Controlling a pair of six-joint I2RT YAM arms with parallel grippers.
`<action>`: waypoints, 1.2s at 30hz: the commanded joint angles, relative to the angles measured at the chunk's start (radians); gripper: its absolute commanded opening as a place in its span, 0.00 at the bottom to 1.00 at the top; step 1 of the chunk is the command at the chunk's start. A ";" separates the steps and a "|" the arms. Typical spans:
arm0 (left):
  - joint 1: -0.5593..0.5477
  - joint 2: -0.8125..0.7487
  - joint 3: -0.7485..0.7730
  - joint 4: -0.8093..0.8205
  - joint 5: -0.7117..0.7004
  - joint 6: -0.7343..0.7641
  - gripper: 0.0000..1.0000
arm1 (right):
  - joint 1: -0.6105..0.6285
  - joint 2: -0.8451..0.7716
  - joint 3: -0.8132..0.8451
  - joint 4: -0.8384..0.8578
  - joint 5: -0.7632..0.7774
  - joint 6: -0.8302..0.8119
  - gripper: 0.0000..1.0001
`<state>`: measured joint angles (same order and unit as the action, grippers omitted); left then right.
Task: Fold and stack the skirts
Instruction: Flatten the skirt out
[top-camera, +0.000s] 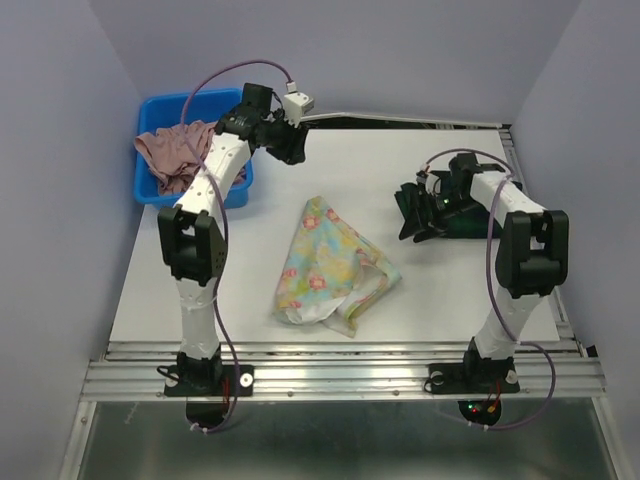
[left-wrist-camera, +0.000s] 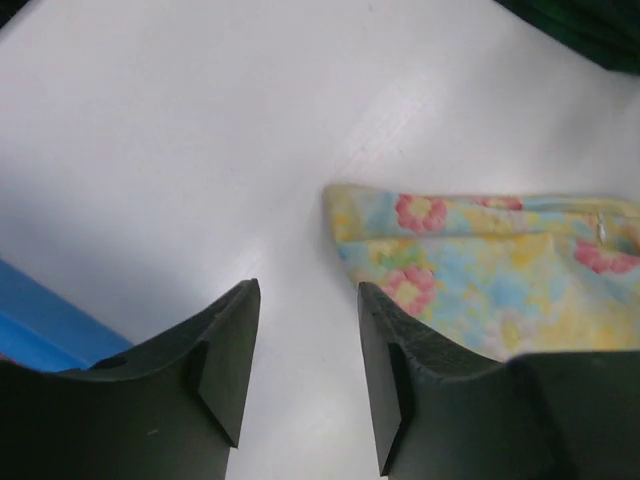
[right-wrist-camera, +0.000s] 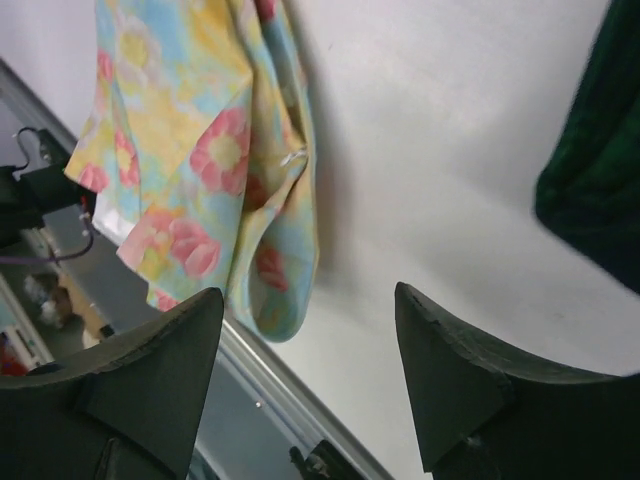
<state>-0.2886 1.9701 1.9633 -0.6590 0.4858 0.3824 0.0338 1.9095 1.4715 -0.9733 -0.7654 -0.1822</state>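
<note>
Left claw: jaws parted roughly halfway, nothing between them, only bare white counter under the gap; it hangs above the far-left of the counter, beside the blue plastic bin.
Right claw: jaws wide apart, also empty; bare counter under the gap; in the top view it sits over the near-left edge of the dark green-navy plaid pleated cloth skirt, which lies in a compact dark pile at the far right; can't tell whether that pile is properly folded.
Pale yellow floral-print cloth skirt: mid-counter between the two arms, lying in a rough, rumpled triangle, narrow tip towards the far side; white lining showing at the near edge; neither claw touches it; well apart from the plaid one, so no stack yet.

Handling, my read:
- floral skirt looks thin, light and limp; it'll sag and bunch from a single pinch; probably slides easily on the smooth counter; not fragile
- best hold: one claw on each end of a straight edge (hem or waistband), pinching outer cloth and lining together; a grab mid-panel likely lifts one layer only
- plaid looks thicker; the pleats should give a little body, though they'll fan out if lifted by one corner

Pinkish crumpled cloth sits in the bin; leave it alone.
</note>
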 joint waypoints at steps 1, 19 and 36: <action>-0.015 0.234 0.215 -0.125 -0.009 -0.080 0.57 | 0.005 -0.027 -0.117 -0.073 -0.101 -0.026 0.73; -0.069 0.455 0.256 -0.033 0.066 -0.094 0.58 | 0.005 0.069 -0.275 -0.007 -0.149 -0.048 0.63; -0.075 0.466 0.189 -0.039 0.020 -0.085 0.49 | -0.014 -0.036 -0.306 -0.016 -0.127 -0.028 0.69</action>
<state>-0.3645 2.4805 2.1880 -0.6849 0.5179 0.2958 0.0456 1.9621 1.1786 -0.9775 -0.8963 -0.2272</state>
